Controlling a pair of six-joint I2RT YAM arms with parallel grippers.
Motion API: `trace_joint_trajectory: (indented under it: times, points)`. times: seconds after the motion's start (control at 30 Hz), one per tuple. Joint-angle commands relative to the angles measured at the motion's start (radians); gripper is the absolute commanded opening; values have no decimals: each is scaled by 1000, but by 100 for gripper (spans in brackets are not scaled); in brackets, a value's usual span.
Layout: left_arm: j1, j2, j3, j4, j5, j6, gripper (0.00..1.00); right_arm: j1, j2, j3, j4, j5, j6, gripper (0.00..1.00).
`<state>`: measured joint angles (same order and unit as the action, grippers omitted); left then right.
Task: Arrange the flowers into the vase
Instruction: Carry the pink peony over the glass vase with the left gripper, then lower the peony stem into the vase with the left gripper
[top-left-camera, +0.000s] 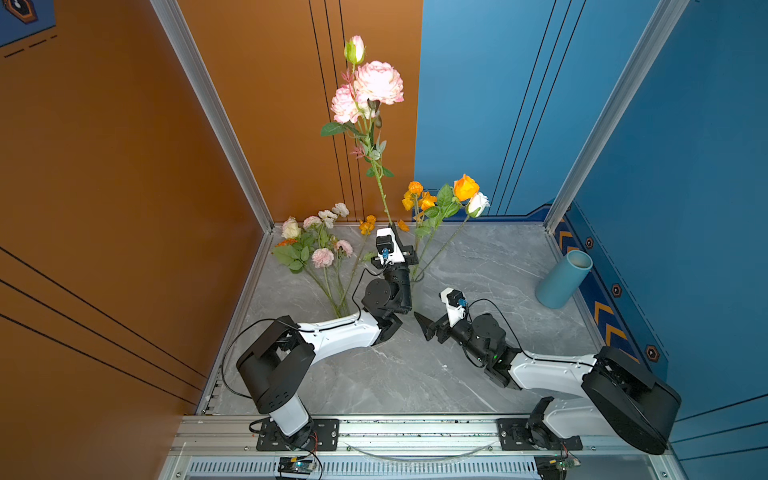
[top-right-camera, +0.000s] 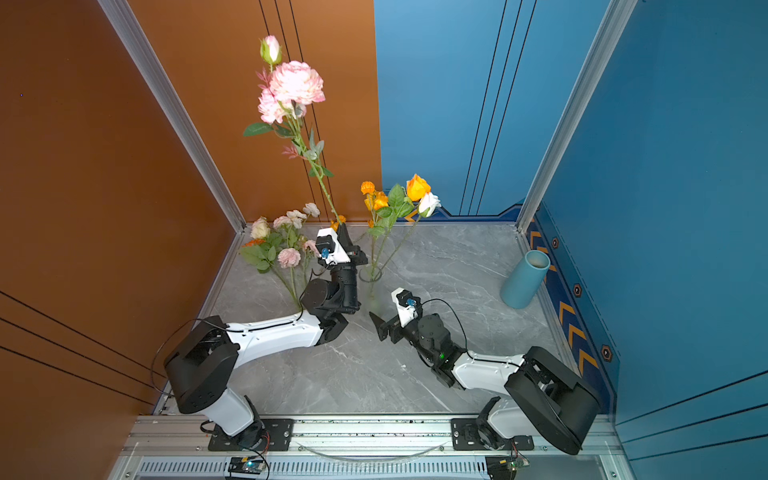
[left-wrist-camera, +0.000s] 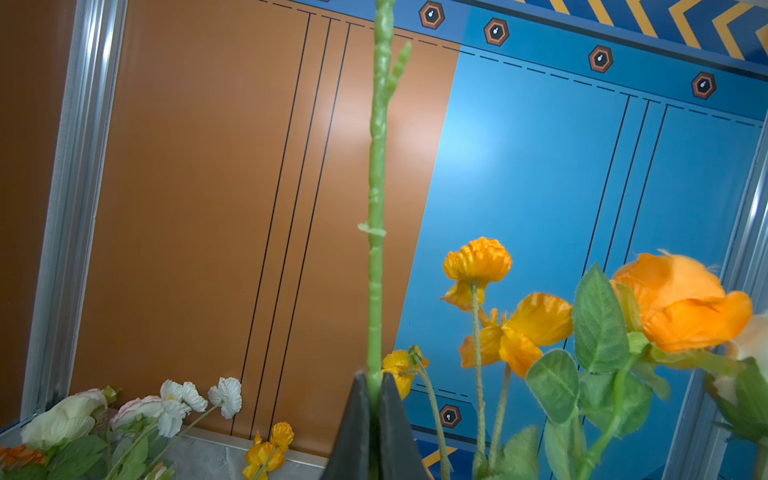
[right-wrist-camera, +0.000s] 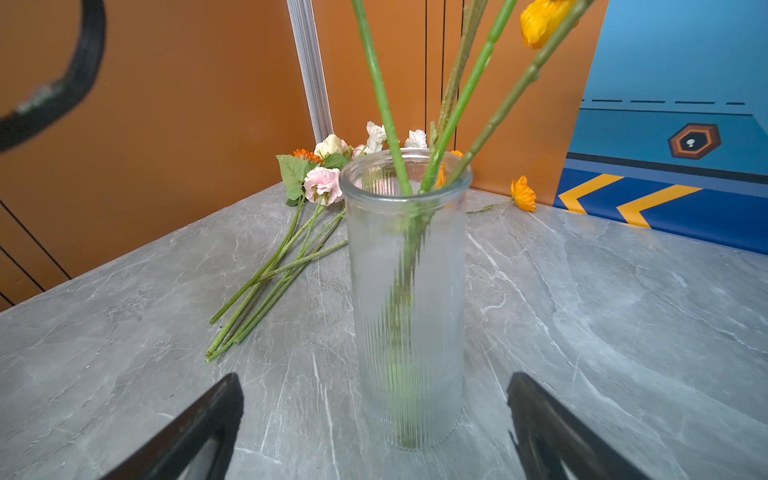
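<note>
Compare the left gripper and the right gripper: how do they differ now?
The left gripper is shut on the stem of the tall pink flower; the right gripper is open and holds nothing. The left gripper points upward; the right gripper lies low, facing the glass vase. Both have black fingers.

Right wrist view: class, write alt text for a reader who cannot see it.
A clear ribbed glass vase stands on the grey marble table, holding several green flower stems. The right gripper is open in front of it; pink, white and orange flowers lie loose behind.
</note>
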<state>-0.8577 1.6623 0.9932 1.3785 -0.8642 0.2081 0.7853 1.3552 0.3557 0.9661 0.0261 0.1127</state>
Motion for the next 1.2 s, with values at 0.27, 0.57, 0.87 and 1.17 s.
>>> trace_joint_trajectory:
  times: [0.27,0.57,0.87,1.17]
  points:
    - [-18,64,44,31,2,-44,0,8,-3,20,9,-10,-3,100]
    - [-42,74,-43,30,-30,-117,0,17,3,25,7,-9,-8,100]
    - [-90,85,-102,31,-106,-115,18,18,8,28,3,-9,-13,100]
    - [-97,86,-101,31,-119,-102,28,20,8,31,-2,-9,-15,100]
